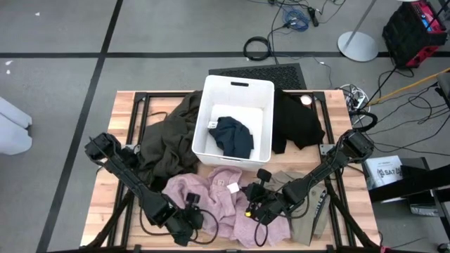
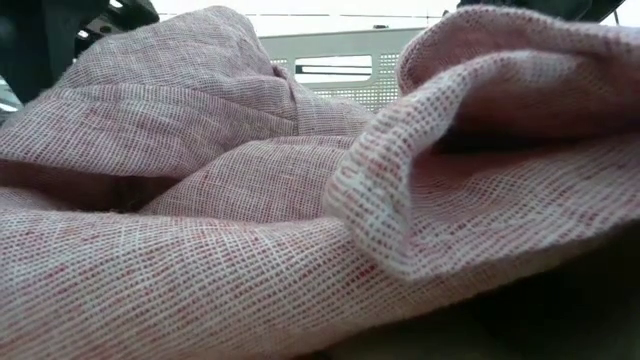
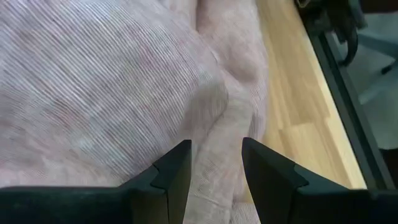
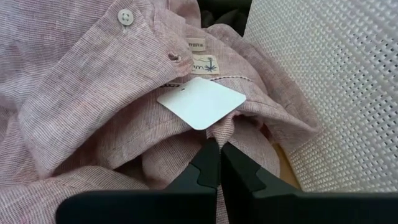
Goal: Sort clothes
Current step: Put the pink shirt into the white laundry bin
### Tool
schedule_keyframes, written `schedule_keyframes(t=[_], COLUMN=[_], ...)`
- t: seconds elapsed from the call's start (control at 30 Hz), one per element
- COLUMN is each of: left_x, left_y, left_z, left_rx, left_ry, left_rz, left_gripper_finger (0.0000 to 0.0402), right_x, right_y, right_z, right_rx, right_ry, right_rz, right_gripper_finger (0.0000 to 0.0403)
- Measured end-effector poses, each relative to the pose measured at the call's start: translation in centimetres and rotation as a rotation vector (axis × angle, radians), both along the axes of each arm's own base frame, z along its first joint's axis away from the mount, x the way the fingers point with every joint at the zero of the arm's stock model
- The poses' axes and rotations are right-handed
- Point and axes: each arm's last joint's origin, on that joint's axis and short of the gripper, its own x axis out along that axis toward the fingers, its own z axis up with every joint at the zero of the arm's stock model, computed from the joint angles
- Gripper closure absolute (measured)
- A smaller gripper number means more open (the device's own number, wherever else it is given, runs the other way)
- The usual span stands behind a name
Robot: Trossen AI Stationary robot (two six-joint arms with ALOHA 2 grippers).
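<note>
The left gripper had its jaws part-open astride a raised fold of the pale pink shirt, near the bench front edge; whether they truly held cloth I could not tell. The right gripper had its jaws closed, seemingly pinching the same shirt just below its white tag, beside the white bin. If only 1 thin layer were pinched, it would likely slip on lifting; 2 uneven pulls might drag the shirt off the edge or snag the bin.
</note>
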Motion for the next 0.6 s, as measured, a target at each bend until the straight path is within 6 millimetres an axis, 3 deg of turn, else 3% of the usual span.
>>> schedule_keyframes(t=[0.37, 0.6], left_x=[0.2, 1.1], left_y=[-0.4, -1.1], left_z=[0.1, -2.5], left_rx=[-0.073, -0.058], left_ry=[0.010, 0.011], left_rz=[-0.027, 0.030], left_gripper_finger=[0.0252, 0.0252], right_x=[0.0, 0.1], right_y=[0.1, 0.3], right_z=[0.0, 0.1], right_rx=[0.019, 0.056], right_ry=[0.005, -0.023], right_rz=[0.014, 0.004], right_gripper_finger=[0.0403, 0.0403])
